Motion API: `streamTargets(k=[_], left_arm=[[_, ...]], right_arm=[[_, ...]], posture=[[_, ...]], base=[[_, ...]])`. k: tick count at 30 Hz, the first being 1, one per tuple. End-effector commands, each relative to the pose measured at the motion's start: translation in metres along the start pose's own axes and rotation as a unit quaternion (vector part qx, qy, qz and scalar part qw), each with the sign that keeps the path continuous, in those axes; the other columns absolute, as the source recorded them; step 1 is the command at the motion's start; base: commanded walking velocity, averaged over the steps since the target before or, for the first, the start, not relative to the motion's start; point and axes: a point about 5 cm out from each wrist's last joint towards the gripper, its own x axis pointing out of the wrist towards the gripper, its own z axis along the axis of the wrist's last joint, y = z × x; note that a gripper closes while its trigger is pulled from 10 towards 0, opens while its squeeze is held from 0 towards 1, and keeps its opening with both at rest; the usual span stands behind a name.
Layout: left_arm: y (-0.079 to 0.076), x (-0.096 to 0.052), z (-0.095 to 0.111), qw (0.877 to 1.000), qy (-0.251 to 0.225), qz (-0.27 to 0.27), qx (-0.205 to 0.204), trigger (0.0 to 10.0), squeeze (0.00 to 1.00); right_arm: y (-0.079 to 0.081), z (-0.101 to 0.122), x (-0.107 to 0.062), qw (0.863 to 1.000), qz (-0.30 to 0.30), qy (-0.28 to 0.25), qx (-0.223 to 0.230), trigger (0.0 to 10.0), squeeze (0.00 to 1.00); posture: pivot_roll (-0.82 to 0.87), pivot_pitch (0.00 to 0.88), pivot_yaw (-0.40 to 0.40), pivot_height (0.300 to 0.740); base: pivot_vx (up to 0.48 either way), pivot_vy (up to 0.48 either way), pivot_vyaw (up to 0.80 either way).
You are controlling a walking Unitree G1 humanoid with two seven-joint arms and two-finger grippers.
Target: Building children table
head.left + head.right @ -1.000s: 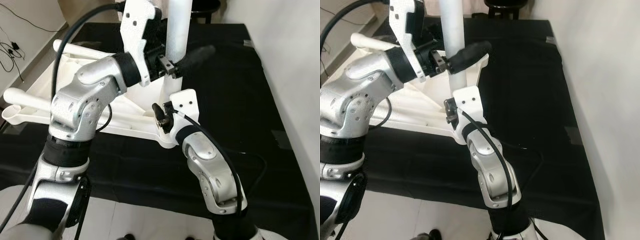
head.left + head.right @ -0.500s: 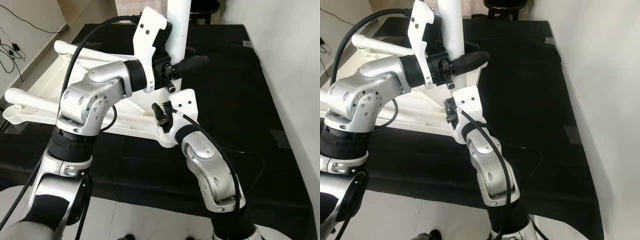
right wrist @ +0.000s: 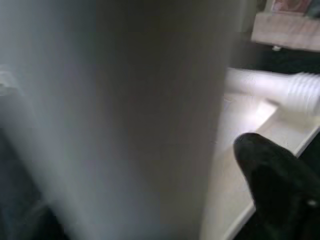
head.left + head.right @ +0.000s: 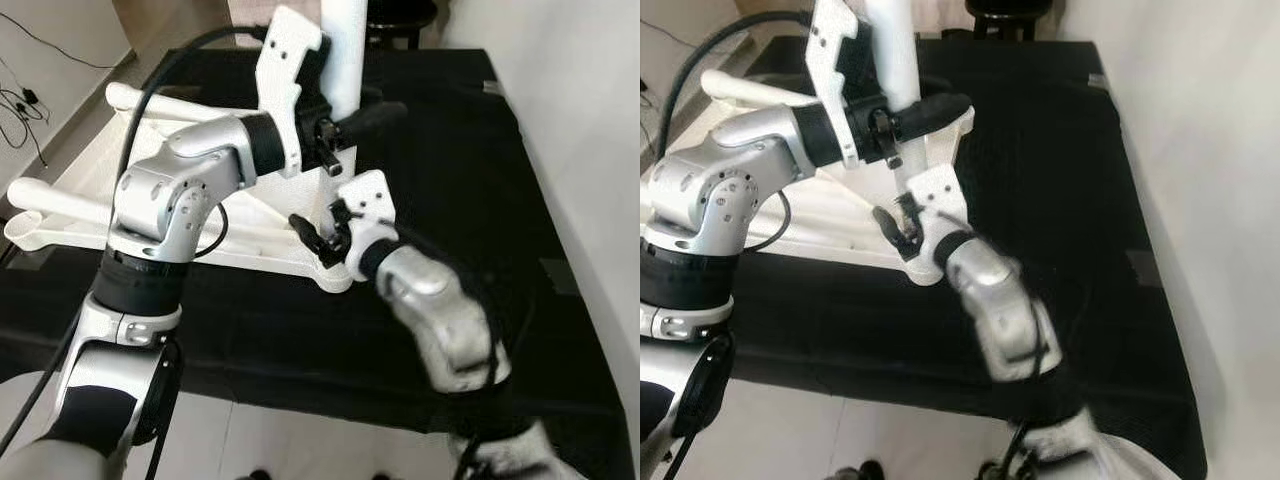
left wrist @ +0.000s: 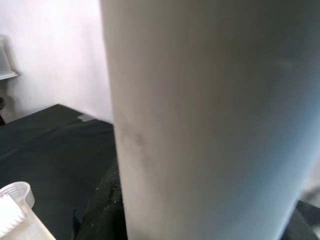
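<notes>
Shifted since half a sec ago: the right arm, now motion-blurred, with its wrist swung toward the robot's right and the right gripper (image 4: 318,236) brought low against the base of the upright white table leg (image 4: 343,40). One black finger (image 4: 305,228) is seen angled out over the tabletop; whether the right fingers are apart or clamped cannot be told, as the other is hidden by the wrist. The left gripper (image 4: 352,125) is held higher on the same leg, approx. where it was, fingers closed around the tube: one long black finger (image 4: 932,109) is seen wrapped across its front, and the leg is pressed close to the lens in the left wrist view (image 5: 210,120).

The white plastic children's table (image 4: 265,225) is laid upside down on a black cloth (image 4: 450,180) spread over a work table. The gripped leg is stood vertically at the table's near right corner (image 4: 335,275). Two more white legs are seen lying across the underside: one at the far edge (image 4: 165,100), one at the near left (image 4: 55,195). A ribbed white leg end (image 3: 302,92) is caught, blurred, in the right wrist view. A pale wall (image 4: 590,130) is seen along the robot's right, w/ black cables (image 4: 20,100) on the light floor at far left.
</notes>
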Motion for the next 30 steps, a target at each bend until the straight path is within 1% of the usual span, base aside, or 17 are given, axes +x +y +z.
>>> streamTargets(k=[1, 2, 3, 5, 6, 7, 8, 9, 10, 12, 18, 19, 20, 21, 22, 25, 30], left_arm=[[-0.019, 0.010, -0.005, 0.998, 0.012, -0.061, -0.004, 0.0, 0.00], [-0.019, 0.010, -0.005, 0.998, 0.012, -0.061, -0.004, 0.0, 0.00], [-0.021, 0.010, -0.005, 0.998, 0.012, -0.063, -0.006, 0.0, 0.00], [-0.021, 0.010, -0.005, 0.998, 0.012, -0.063, -0.006, 0.0, 0.00], [-0.022, 0.011, -0.005, 0.998, 0.011, -0.066, -0.008, 0.0, 0.00], [-0.023, 0.011, -0.006, 0.998, 0.012, -0.068, -0.009, 0.0, 0.00], [-0.023, 0.011, -0.006, 0.998, 0.012, -0.068, -0.009, 0.0, 0.00], [-0.024, 0.012, -0.006, 0.997, 0.012, -0.070, -0.010, 0.0, 0.00], [-0.024, 0.012, -0.006, 0.997, 0.012, -0.070, -0.010, 0.0, 0.00], [-0.024, 0.013, -0.007, 0.997, 0.013, -0.074, -0.013, 0.0, 0.00], [-0.024, 0.013, -0.007, 0.997, 0.013, -0.075, -0.013, 0.0, 0.00], [-0.025, 0.013, -0.008, 0.997, 0.013, -0.076, -0.014, 0.0, 0.00], [-0.025, 0.014, -0.008, 0.997, 0.012, -0.076, -0.014, 0.0, 0.00], [-0.025, 0.014, -0.008, 0.997, 0.012, -0.076, -0.014, 0.0, 0.00], [-0.026, 0.014, -0.007, 0.997, 0.011, -0.076, -0.015, 0.0, 0.00], [-0.026, 0.015, -0.007, 0.997, 0.010, -0.075, -0.015, 0.0, 0.00], [-0.027, 0.015, -0.008, 0.997, 0.010, -0.075, -0.012, 0.0, 0.00]], right_arm=[[0.000, 0.011, 0.008, 0.997, 0.072, -0.012, -0.011, 10.0, 0.46], [0.000, 0.011, 0.008, 0.997, 0.072, -0.012, -0.011, 10.0, 0.46], [-0.006, 0.014, 0.008, 0.995, 0.093, -0.014, -0.017, 10.0, 0.46], [-0.006, 0.014, 0.008, 0.995, 0.093, -0.014, -0.017, 10.0, 0.46], [-0.009, 0.019, 0.009, 0.992, 0.122, -0.018, -0.016, 10.0, 0.00], [-0.008, 0.023, 0.010, 0.984, 0.174, -0.022, -0.018, 10.0, 0.00], [-0.008, 0.023, 0.010, 0.984, 0.174, -0.022, -0.018, 10.0, 0.00], [-0.007, 0.025, 0.011, 0.978, 0.208, -0.025, -0.019, 10.0, 0.00], [-0.007, 0.025, 0.011, 0.978, 0.208, -0.025, -0.019, 10.0, 0.00], [-0.007, 0.026, 0.014, 0.966, 0.256, -0.023, -0.009, 10.0, 0.00], [-0.007, 0.024, 0.016, 0.962, 0.273, -0.022, 0.001, 10.0, 0.00], [-0.006, 0.022, 0.017, 0.956, 0.292, -0.020, 0.006, 0.7, 0.00], [-0.005, 0.020, 0.018, 0.949, 0.315, -0.016, 0.009, 0.0, 0.00], [-0.005, 0.020, 0.018, 0.949, 0.315, -0.016, 0.009, 0.0, 0.00], [-0.002, 0.018, 0.017, 0.943, 0.331, -0.013, 0.011, 0.0, 0.00], [0.001, 0.013, 0.018, 0.937, 0.348, -0.006, 0.012, 0.0, 0.00], [0.003, 0.008, 0.018, 0.938, 0.346, 0.000, 0.014, 0.0, 0.00]], posture=[[-0.04, 0.191, 0.040, 0.740], [-0.04, 0.191, 0.040, 0.740], [-0.04, 0.191, 0.040, 0.740], [-0.04, 0.191, 0.040, 0.740], [-0.04, 0.192, 0.041, 0.740], [-0.03, 0.194, 0.044, 0.740], [-0.03, 0.194, 0.044, 0.740], [-0.03, 0.194, 0.044, 0.740], [-0.03, 0.194, 0.044, 0.740], [-0.03, 0.200, 0.046, 0.740], [-0.03, 0.199, 0.046, 0.740], [-0.03, 0.204, 0.047, 0.740], [-0.03, 0.205, 0.044, 0.740], [-0.03, 0.205, 0.044, 0.740], [-0.03, 0.213, 0.041, 0.740], [-0.02, 0.213, 0.044, 0.740], [-0.02, 0.214, 0.044, 0.740]], base=[[0.000, 0.000, 0.00], [0.000, 0.000, 0.00], [0.000, 0.000, 0.00], [0.000, 0.000, 0.00], [0.000, 0.000, 0.00], [0.000, 0.000, 0.00], [0.000, 0.000, 0.00], [0.000, 0.000, 0.00], [0.000, 0.000, 0.00], [0.000, 0.000, 0.00], [0.000, 0.000, 0.00], [0.000, 0.000, 0.00], [0.000, 0.000, 0.00], [0.000, 0.000, 0.00], [0.000, 0.000, 0.00], [0.000, 0.000, 0.00], [0.000, 0.000, 0.00]])
